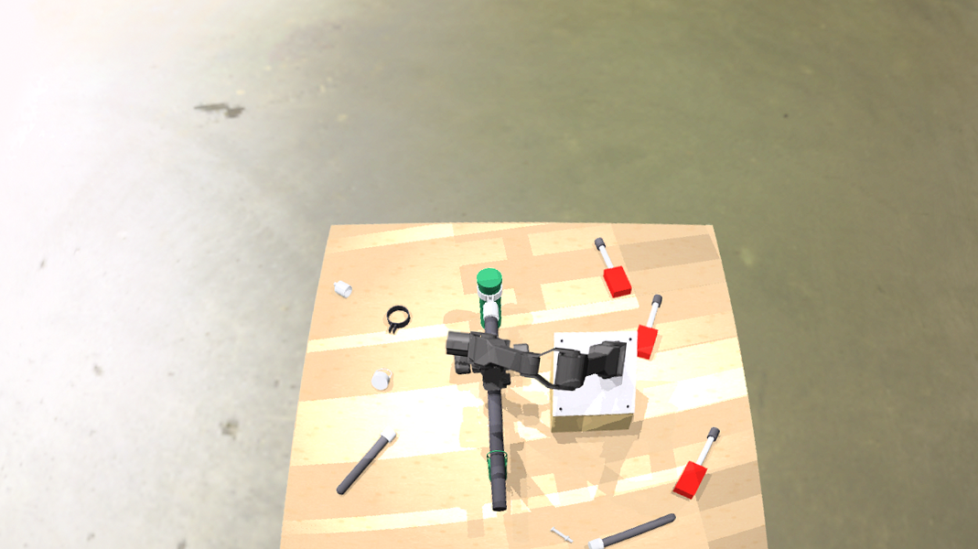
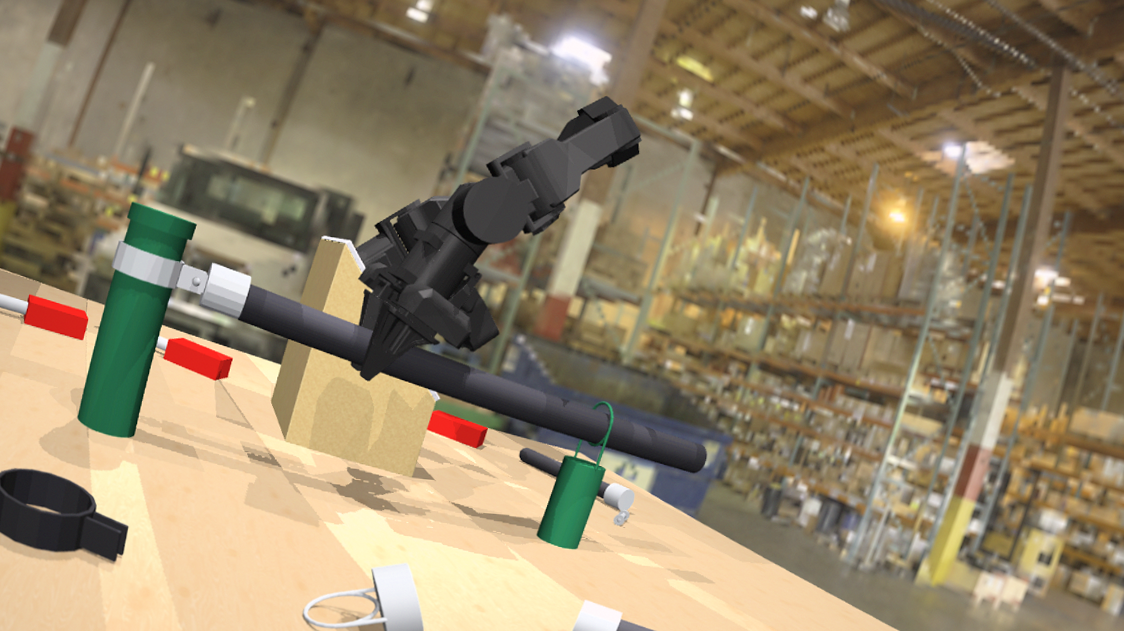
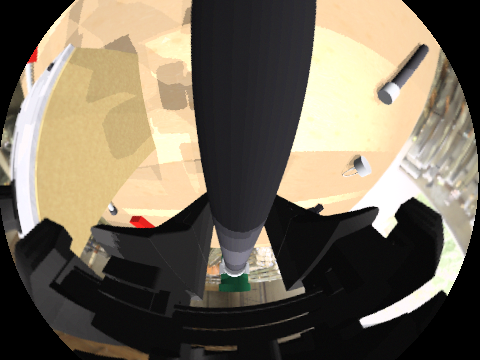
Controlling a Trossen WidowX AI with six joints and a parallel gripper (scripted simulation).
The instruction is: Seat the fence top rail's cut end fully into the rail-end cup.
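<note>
My gripper (image 1: 494, 380) (image 2: 376, 358) (image 3: 236, 191) is shut on the dark top rail (image 1: 495, 430) (image 2: 488, 388) (image 3: 252, 100), between its middle and its cut end. The cut end is in the mouth of the white rail-end cup (image 1: 490, 311) (image 2: 227, 289), roughly in line with it. How deep it sits is hidden inside the cup. The cup hangs on the white brace band (image 2: 144, 265), just below the cap of the big green post (image 1: 489, 276) (image 2: 117, 368) (image 3: 234, 284). The rail's far part passes through the thin green wire loop above the small green post (image 2: 569, 503).
A tan block with a white top (image 1: 568, 401) (image 2: 361, 414) (image 3: 95, 125) stands beside the rail. A black ring clamp (image 1: 408, 319) (image 2: 38, 528), a white loop cap (image 1: 380, 380) (image 2: 397, 601), short dark rods (image 1: 365, 463) (image 1: 637, 530) and red-ended pieces (image 1: 616, 281) (image 1: 689, 479) lie around.
</note>
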